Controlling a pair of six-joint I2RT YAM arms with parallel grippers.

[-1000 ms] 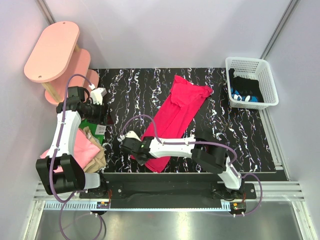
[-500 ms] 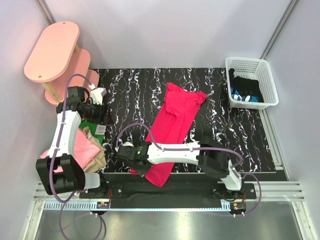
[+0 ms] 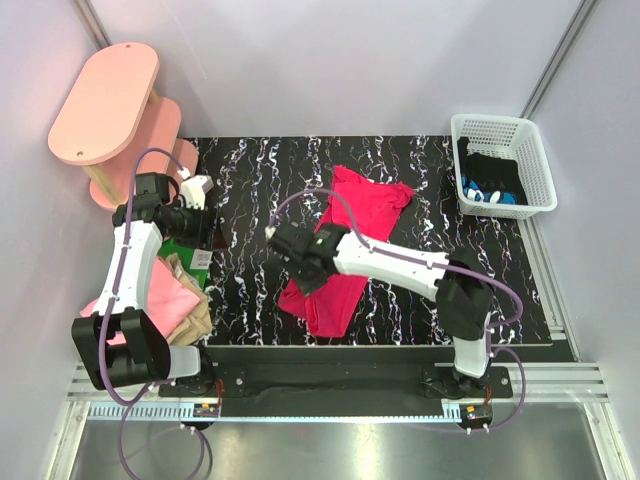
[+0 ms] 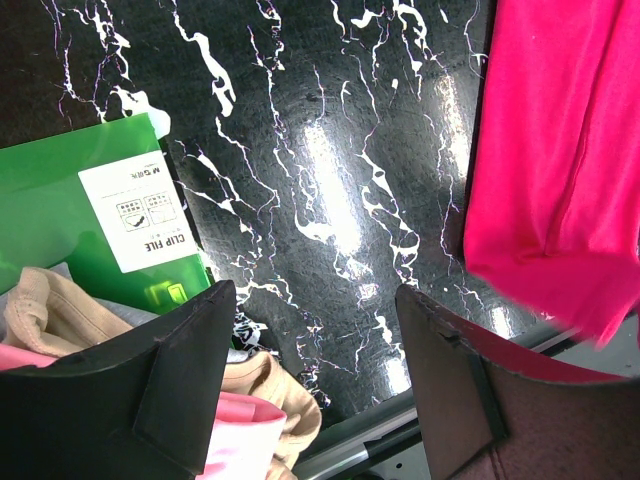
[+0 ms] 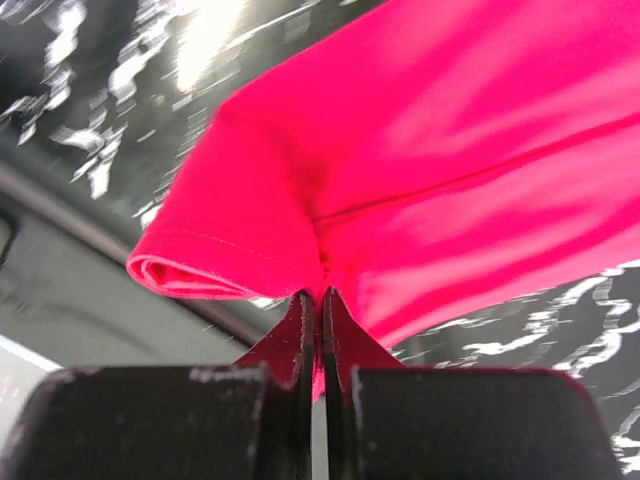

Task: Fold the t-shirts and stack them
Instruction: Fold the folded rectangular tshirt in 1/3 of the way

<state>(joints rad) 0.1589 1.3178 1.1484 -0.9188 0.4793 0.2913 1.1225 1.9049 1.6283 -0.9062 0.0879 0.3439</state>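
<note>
Top: crimson shirt (image 3: 368, 205) lay bunched on the table (image 3: 250, 180), long axis diagonal, near-left to far-right. Right gripper (image 3: 300, 262) sat at its left edge, with the arm stretched leftward across it. White basket (image 3: 490, 120) was far right, well apart.

Left wrist: left gripper (image 4: 315, 380) had its jaws spread with nothing between. Green clip file (image 4: 60, 210), tan shirt (image 4: 40, 300) and light pink shirt (image 4: 240, 440) were on the left-finger side, crimson shirt on the right.

Right wrist: jaws were pressed together, pinching a crimson fold at the tips.

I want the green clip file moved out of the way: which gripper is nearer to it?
Left. The left gripper hangs open just beside the green clip file; the right gripper is well off to its right, shut on the crimson t-shirt.
</note>
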